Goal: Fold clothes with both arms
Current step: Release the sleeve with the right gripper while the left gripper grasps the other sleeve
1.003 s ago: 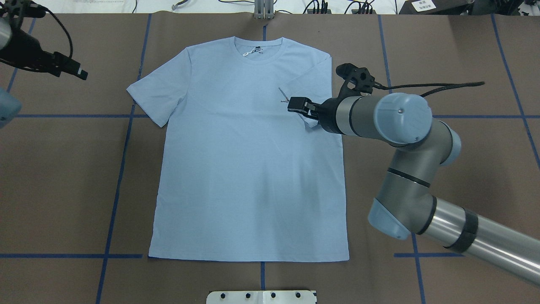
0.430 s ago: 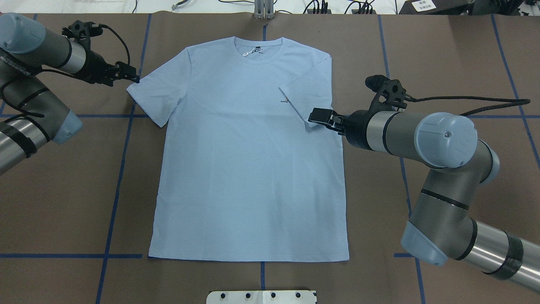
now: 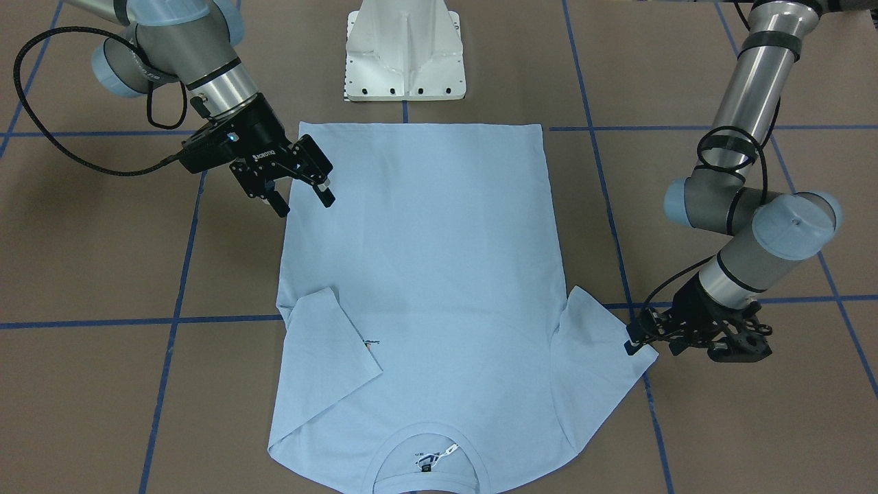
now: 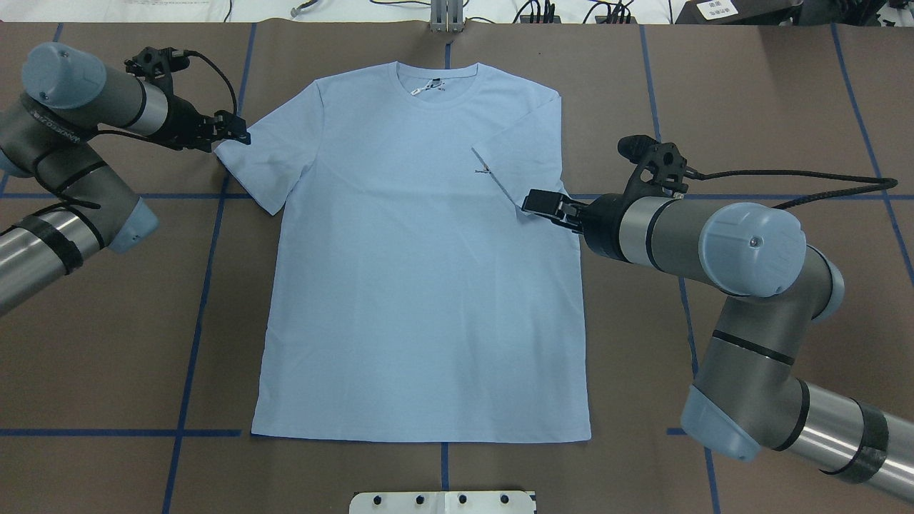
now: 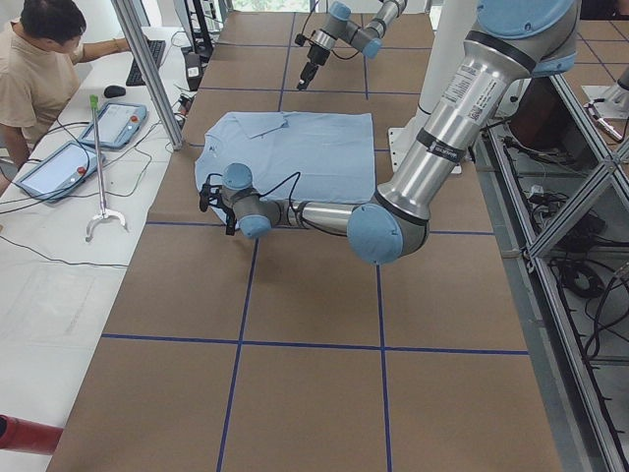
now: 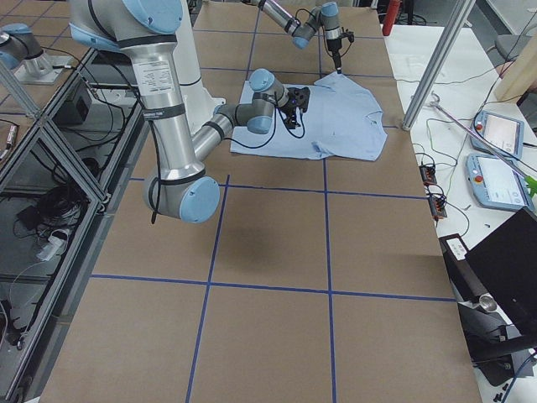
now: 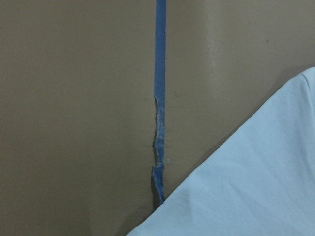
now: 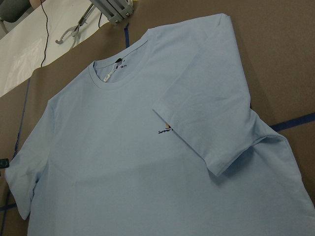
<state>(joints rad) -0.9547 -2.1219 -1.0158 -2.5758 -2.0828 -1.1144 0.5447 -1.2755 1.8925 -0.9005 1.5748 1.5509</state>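
Observation:
The light blue T-shirt (image 4: pixel 421 285) lies flat on the brown table, collar (image 4: pixel 437 80) at the far side. Its right sleeve (image 4: pixel 518 153) is folded in over the chest, next to the small print (image 4: pixel 483 170); the right wrist view shows this fold (image 8: pixel 206 123). Its left sleeve (image 4: pixel 264 160) lies spread out. My right gripper (image 4: pixel 537 202) is open and empty, over the shirt's right edge below the folded sleeve; it also shows in the front view (image 3: pixel 305 199). My left gripper (image 4: pixel 235 130) is open at the outer corner of the left sleeve (image 3: pixel 641 353).
The white pedestal base (image 3: pixel 405 48) stands at the near table edge behind the hem. Blue tape lines (image 4: pixel 207 285) cross the table. An operator (image 5: pixel 39 69) sits beyond the far edge with tablets (image 5: pixel 116 123). A black cable (image 4: pixel 785 175) trails from the right wrist.
My right gripper has moved a little toward the shirt's right edge. My left arm has come in from the left to the left sleeve's corner.

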